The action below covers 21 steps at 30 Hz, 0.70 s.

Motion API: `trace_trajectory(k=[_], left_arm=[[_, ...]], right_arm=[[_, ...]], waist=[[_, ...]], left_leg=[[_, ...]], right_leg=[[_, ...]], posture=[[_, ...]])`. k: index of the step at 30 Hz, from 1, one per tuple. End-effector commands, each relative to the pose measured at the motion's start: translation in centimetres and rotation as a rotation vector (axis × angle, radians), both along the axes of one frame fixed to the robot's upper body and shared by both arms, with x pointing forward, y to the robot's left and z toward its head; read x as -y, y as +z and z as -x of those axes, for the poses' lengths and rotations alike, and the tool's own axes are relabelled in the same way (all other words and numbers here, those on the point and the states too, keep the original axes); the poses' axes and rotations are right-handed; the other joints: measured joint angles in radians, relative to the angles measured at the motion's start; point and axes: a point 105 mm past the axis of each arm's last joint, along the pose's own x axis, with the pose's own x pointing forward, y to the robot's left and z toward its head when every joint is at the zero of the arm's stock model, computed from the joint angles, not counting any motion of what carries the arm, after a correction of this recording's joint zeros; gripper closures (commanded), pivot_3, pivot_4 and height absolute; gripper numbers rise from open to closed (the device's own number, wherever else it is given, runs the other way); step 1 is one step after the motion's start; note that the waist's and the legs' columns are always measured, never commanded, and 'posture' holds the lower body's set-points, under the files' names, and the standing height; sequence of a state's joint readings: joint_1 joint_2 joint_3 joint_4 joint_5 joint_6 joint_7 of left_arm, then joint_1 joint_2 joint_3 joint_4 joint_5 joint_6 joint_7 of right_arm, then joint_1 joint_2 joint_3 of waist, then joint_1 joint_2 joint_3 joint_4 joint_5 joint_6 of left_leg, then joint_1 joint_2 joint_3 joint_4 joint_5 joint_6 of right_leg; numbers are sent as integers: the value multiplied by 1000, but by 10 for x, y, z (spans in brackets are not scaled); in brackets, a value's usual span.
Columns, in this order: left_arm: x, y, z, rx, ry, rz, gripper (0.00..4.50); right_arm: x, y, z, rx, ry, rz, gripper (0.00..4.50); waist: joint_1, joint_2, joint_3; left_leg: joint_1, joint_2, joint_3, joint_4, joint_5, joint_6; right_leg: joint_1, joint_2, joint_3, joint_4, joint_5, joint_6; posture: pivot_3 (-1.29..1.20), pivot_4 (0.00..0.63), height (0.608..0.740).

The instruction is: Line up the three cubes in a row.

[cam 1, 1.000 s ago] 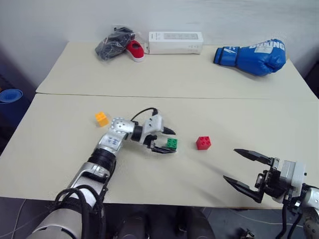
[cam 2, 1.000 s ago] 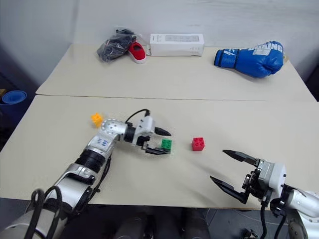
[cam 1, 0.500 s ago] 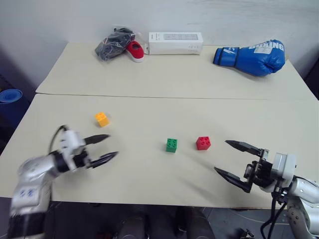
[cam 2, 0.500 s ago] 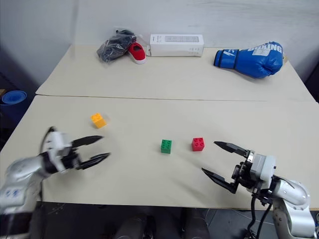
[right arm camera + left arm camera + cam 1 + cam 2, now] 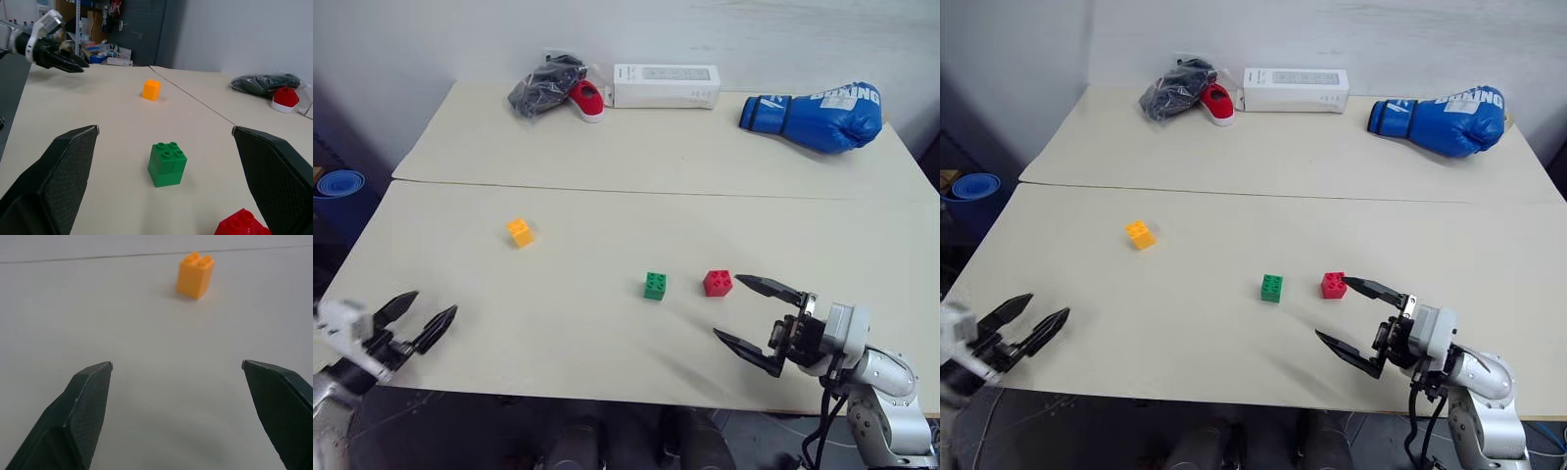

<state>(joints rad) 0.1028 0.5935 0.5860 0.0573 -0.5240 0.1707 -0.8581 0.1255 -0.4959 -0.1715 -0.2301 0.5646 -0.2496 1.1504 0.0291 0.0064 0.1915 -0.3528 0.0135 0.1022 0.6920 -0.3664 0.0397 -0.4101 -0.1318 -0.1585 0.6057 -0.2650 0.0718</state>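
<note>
The red cube (image 5: 717, 283) and green cube (image 5: 655, 285) sit side by side mid-bench, just ahead of the released, empty right end effector (image 5: 754, 318); the orange-yellow cube (image 5: 519, 232) lies apart, well ahead of the released left end effector (image 5: 419, 318)
</note>
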Motion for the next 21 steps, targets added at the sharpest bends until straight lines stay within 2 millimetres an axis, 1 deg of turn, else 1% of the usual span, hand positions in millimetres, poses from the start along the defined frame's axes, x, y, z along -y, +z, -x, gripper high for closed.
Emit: trace_trajectory(k=[1,3,4,6,8,10,12,15,21], left_arm=[[11,20,-29,37,-87,-49,44],[16,24,-50,20,-141,-78,44],[16,25,-57,10,-156,-91,44],[18,27,-79,-11,-199,-152,44],[19,31,-95,-22,-216,-182,44],[18,32,-105,-28,-218,-187,44],[22,31,-115,-36,-235,-194,44],[29,27,-124,-71,-265,-219,44],[38,20,-132,-108,-300,-235,44]], right_arm=[[1,1,2,29,-8,-6,0],[3,-2,3,26,-8,0,0],[4,-3,3,26,-9,3,0],[12,-10,6,20,-25,13,0],[17,-15,7,16,-40,19,0],[19,-18,9,16,-49,22,0],[22,-20,10,16,-58,23,0],[23,-21,12,17,-71,23,0],[26,-21,17,20,-103,32,0]], waist=[[-3,0,0],[-6,0,0],[-6,0,0],[-9,0,0],[-9,0,0],[-15,-1,-1],[-19,-1,0],[-25,-1,-1],[-31,-1,0]], left_leg=[[0,0,0,0,0,0],[0,0,1,0,0,-1],[0,0,1,0,0,-1],[0,0,3,0,1,0],[0,0,4,0,1,0],[0,0,6,0,1,1],[0,0,8,0,1,1],[0,1,9,0,1,1],[0,1,10,0,1,1]], right_leg=[[0,0,0,1,0,0],[0,1,0,3,0,0],[-1,2,0,5,0,0],[-1,3,0,5,0,0],[-1,4,0,5,0,0],[-2,9,-1,5,0,1],[-2,10,-1,5,0,1],[-3,13,-1,5,0,1],[-3,13,0,5,0,1]], posture=[[0,150,740],[0,150,740],[0,150,740],[0,150,740],[0,150,740],[0,150,740],[0,150,740],[0,150,740],[0,150,740]])
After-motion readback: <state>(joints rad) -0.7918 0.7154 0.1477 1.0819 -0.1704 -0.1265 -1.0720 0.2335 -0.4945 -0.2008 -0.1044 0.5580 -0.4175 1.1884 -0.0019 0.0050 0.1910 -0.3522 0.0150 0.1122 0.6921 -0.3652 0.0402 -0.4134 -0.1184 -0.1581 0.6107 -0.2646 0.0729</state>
